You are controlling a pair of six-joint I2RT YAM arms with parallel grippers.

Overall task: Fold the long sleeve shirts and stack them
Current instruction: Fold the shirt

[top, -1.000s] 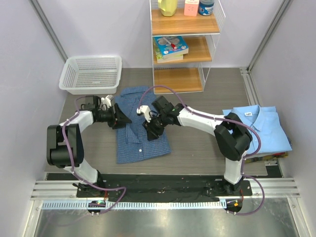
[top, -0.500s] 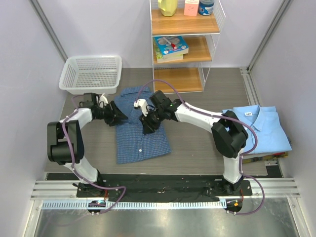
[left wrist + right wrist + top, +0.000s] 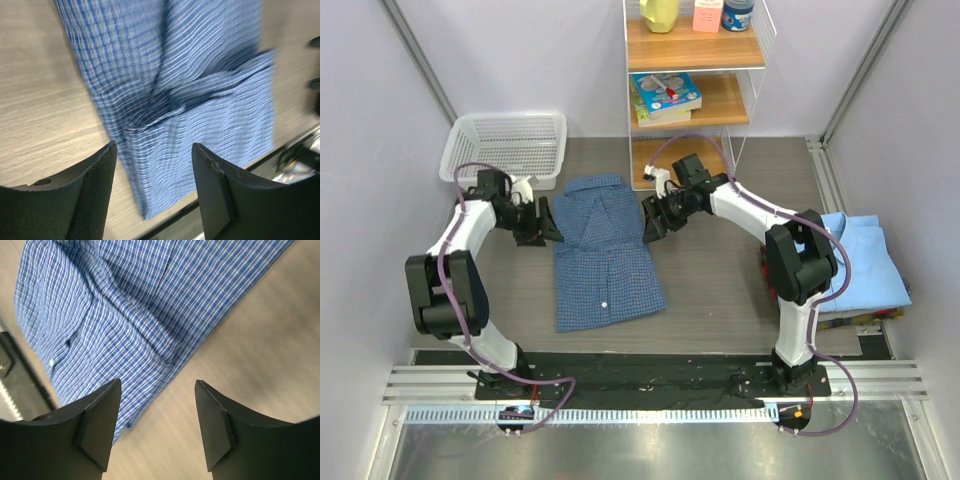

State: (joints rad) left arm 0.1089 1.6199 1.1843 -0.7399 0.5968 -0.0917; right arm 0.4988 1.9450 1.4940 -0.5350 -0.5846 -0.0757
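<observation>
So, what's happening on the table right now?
Both arms are at the dark blue checked shirt, which lies folded flat, collar away from the arms. The left gripper is at its left edge and the right gripper at its right edge, both open and holding nothing. The light blue shirt lies folded at the right side of the table; the checked one is not yet stacked on it.

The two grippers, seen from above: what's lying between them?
The dark blue checked shirt lies flat there, its upper end filling the stretch between the left gripper and the right gripper. The top view shows it.
</observation>
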